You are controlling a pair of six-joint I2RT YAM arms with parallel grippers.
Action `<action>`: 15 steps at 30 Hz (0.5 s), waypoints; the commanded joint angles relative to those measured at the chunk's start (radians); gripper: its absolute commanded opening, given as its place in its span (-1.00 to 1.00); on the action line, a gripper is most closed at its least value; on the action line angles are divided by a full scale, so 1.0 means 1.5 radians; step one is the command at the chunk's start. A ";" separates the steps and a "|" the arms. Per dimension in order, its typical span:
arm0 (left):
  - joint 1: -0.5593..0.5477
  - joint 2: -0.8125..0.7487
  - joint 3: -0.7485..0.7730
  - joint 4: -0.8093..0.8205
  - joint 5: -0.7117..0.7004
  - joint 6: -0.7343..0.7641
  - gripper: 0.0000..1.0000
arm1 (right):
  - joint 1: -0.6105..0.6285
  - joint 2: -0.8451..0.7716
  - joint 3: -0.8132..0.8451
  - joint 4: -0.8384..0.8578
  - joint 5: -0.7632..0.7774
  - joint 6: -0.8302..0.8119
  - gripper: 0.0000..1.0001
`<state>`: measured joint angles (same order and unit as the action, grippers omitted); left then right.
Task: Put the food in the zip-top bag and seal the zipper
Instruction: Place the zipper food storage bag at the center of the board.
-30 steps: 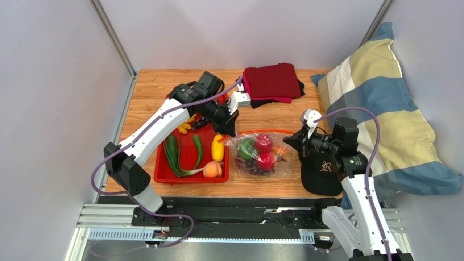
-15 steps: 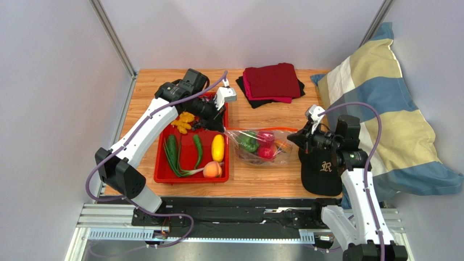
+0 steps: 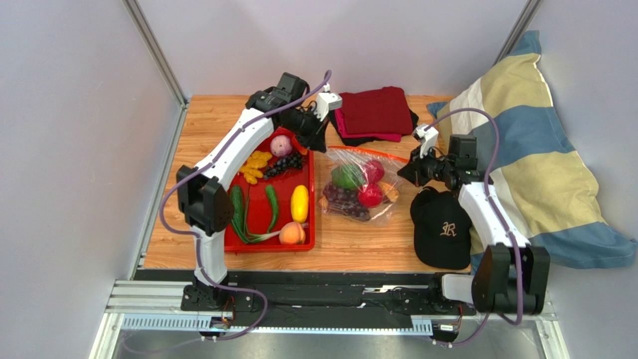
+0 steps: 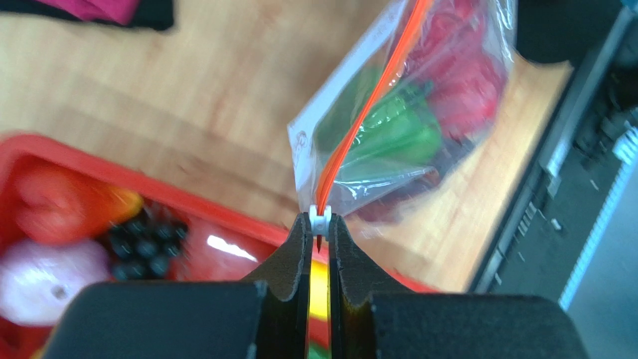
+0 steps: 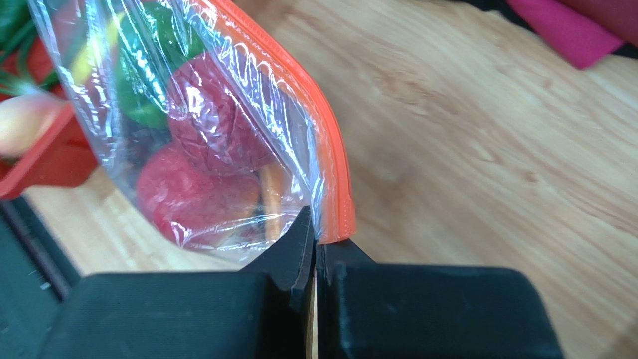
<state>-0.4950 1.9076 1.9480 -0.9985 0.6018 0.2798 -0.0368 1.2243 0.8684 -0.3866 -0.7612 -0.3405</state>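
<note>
The clear zip-top bag (image 3: pixel 359 187) hangs between both grippers over the table, holding a green pepper (image 3: pixel 346 177), red apples (image 3: pixel 368 196) and purple grapes (image 3: pixel 343 200). Its orange-red zipper (image 3: pixel 372 152) runs along the top edge. My left gripper (image 3: pixel 320 140) is shut on the white slider (image 4: pixel 320 219) at the zipper's left end. My right gripper (image 3: pixel 408 170) is shut on the bag's right corner (image 5: pixel 333 224) by the zipper (image 5: pixel 299 90). More food lies in the red tray (image 3: pixel 254 245): yellow lemon (image 3: pixel 299 203), peach (image 3: pixel 292 233), grapes (image 3: pixel 283 164).
Folded dark red cloths (image 3: pixel 374 112) lie at the back, close behind the left gripper. A black cap (image 3: pixel 443 232) sits under the right arm. A striped pillow (image 3: pixel 524 149) fills the right side. Bare wood shows in front of the bag.
Both grippers have moved toward the back of the table and lowered the bag with them. The bag now hangs tilted, its zipper stretched between them, near the cloths.
</note>
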 commanded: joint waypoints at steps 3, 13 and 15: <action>0.006 0.132 0.122 0.046 -0.037 -0.064 -0.85 | -0.007 0.156 0.104 0.052 0.122 -0.036 -1.00; -0.015 0.109 -0.011 0.128 -0.099 -0.111 -0.80 | -0.012 0.307 0.194 0.000 0.106 -0.042 -1.00; -0.012 0.096 -0.024 0.139 -0.122 -0.117 -0.55 | -0.012 0.281 0.183 0.001 0.104 -0.021 -0.85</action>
<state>-0.5213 2.1643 1.9442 -0.8482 0.5049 0.1444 -0.0422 1.7046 1.1198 -0.3752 -0.6144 -0.3908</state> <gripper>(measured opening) 0.137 0.019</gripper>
